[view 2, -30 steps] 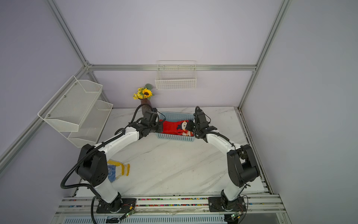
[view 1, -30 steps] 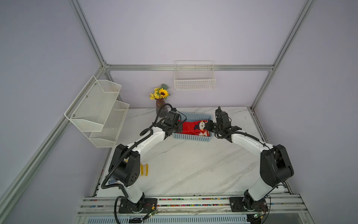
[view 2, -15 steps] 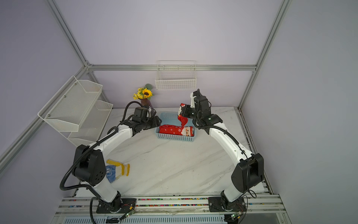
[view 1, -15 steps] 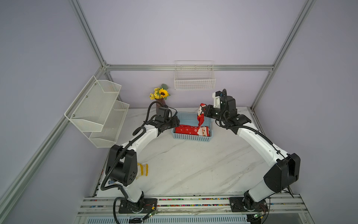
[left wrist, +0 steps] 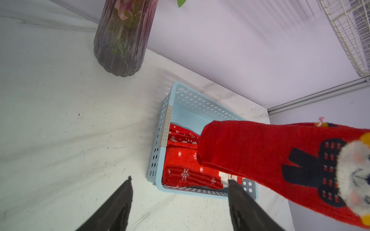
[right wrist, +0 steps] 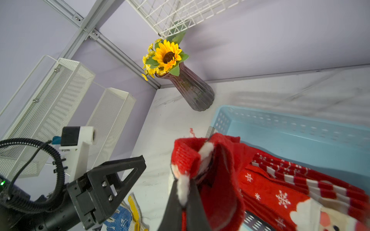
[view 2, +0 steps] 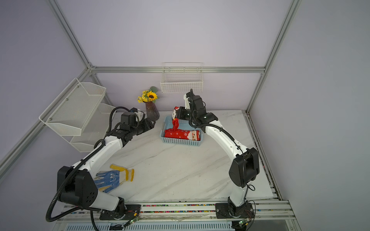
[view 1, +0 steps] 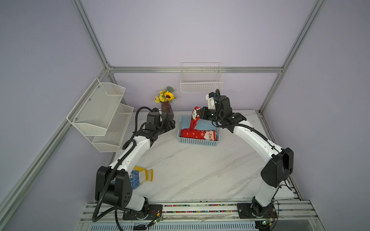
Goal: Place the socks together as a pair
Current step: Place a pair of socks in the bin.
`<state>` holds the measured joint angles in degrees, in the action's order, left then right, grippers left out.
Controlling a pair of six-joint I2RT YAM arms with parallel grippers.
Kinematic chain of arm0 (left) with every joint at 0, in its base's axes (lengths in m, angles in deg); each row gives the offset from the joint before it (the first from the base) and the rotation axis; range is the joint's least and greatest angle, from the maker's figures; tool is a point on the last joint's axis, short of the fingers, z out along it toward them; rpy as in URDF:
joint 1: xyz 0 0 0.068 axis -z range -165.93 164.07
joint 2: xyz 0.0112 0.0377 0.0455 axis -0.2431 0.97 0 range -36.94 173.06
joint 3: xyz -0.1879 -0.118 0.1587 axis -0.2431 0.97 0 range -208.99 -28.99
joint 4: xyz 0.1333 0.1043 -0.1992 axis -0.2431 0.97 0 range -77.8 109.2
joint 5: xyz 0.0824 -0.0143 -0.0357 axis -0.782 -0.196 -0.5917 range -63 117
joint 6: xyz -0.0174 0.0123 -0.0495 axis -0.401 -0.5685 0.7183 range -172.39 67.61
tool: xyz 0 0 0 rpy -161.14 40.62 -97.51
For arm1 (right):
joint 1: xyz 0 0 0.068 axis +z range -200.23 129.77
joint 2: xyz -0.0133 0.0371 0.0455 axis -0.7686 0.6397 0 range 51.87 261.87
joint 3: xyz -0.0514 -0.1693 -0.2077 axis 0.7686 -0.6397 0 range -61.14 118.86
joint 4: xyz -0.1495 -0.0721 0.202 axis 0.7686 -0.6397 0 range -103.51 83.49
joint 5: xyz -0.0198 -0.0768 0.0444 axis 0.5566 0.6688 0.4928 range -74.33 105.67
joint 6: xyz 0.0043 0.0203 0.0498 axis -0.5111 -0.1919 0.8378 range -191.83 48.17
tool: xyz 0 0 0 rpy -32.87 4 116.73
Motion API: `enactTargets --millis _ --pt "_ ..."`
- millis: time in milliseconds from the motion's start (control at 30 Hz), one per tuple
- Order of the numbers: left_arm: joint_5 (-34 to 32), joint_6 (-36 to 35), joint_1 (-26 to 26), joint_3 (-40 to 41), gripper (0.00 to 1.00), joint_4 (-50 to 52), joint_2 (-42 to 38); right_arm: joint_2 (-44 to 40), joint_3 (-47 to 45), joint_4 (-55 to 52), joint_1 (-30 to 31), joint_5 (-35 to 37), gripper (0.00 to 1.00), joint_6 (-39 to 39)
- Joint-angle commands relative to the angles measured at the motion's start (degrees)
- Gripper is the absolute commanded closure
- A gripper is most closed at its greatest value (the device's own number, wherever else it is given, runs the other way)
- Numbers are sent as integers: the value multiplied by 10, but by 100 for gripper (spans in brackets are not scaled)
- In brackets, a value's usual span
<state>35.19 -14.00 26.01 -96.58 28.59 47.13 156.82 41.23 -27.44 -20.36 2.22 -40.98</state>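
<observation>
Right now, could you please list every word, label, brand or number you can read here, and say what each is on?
Nothing here is legible.
Glove: a blue printed mark on its back, too small to read.
Left arm: pale marking on a black joint, too small to read.
Socks in the basket: snowflakes, stripes and a Santa, no lettering.
Lifted sock: a figure only, no lettering.

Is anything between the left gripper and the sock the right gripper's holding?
Nothing visible. The open left gripper faces the red sock that the right gripper holds up; the blue basket's wall is below it and the vase off to one side.
</observation>
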Motion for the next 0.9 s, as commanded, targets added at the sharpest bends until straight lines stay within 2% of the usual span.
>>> enactTargets --millis 0,67,200,467,567,867 --pt "-6 8 -18 27 26 -13 -41 57 65 18 28 -13 100 3" --pt "-5 6 -21 31 26 -14 -50 76 84 16 37 -13 100 4" --pt "-5 4 -23 38 25 -14 -53 76 46 30 33 7 100 15" --pt "13 11 -22 41 25 -16 -38 17 -158 77 -45 -16 100 14" --pt "24 15 -22 42 26 -21 -37 -2 -206 78 -67 -17 100 -2" --pt "36 15 -9 39 28 -25 7 -24 -255 73 -114 -19 100 -25"
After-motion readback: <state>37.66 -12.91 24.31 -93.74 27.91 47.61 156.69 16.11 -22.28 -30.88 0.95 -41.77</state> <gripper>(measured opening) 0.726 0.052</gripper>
